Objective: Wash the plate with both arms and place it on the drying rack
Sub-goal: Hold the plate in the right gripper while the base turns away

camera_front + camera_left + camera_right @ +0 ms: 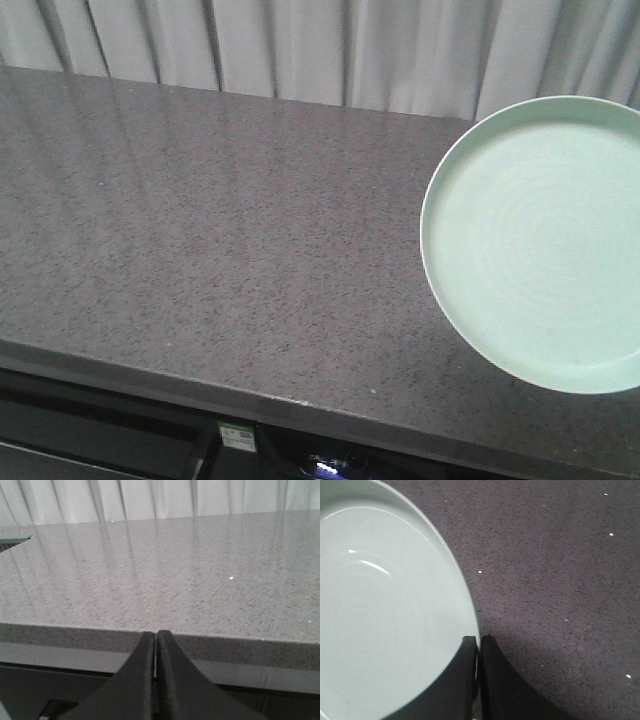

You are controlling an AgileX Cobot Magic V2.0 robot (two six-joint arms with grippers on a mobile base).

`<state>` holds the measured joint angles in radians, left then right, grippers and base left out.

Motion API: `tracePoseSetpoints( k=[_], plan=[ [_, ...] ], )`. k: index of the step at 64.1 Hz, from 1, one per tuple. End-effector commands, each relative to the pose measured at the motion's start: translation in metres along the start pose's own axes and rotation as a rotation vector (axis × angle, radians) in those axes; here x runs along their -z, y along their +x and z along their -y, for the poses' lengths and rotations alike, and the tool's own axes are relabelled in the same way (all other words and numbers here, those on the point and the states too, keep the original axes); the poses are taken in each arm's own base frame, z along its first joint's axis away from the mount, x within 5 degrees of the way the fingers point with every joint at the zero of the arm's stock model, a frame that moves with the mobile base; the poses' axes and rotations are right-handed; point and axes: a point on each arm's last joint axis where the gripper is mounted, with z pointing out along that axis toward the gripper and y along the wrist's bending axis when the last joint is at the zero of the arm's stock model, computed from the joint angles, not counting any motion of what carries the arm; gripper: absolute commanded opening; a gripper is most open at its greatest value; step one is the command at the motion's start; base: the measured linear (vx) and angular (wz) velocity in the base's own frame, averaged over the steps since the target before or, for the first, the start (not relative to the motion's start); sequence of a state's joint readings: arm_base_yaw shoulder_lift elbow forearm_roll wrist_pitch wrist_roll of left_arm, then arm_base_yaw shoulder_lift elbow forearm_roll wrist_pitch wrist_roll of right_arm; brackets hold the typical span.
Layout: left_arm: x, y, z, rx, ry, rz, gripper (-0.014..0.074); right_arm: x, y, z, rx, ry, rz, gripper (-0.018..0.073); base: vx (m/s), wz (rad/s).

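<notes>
The pale mint-green plate [540, 245] shows at the right of the front view, over the dark speckled counter [220, 230], its right side cut off by the frame. In the right wrist view the plate [385, 615] fills the left half. My right gripper [479, 639] is shut on its rim, one finger inside and one outside. The plate is held up off the counter. My left gripper [156, 633] is shut with nothing in it, low in front of the counter's front edge [75, 635]. The drying rack is out of view, and the front view shows neither arm.
A pale pleated curtain [300, 45] hangs along the back of the counter. A thin grey-green flat edge [10, 539] pokes in at the far left of the left wrist view; what it is I cannot tell. Dark cabinet fronts [90, 430] lie below the counter.
</notes>
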<state>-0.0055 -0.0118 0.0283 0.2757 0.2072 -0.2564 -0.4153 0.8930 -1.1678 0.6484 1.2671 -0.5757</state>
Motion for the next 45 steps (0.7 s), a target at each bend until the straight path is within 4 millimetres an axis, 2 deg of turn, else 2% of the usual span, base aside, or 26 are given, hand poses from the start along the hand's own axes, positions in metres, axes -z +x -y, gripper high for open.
tracePoseSetpoints(
  k=[1, 45],
  plan=[
    [-0.0005, 0.0014, 0.0019, 0.000, 0.021, 0.055, -0.0006, 0.0062, -0.0049, -0.0060, 0.007, -0.029, 0.039, -0.0006, -0.08, 0.39],
    [-0.0005, 0.0014, 0.0019, 0.000, 0.021, 0.055, -0.0006, 0.0062, -0.0049, -0.0060, 0.005, -0.029, 0.039, -0.0006, -0.09, 0.43]
  ],
)
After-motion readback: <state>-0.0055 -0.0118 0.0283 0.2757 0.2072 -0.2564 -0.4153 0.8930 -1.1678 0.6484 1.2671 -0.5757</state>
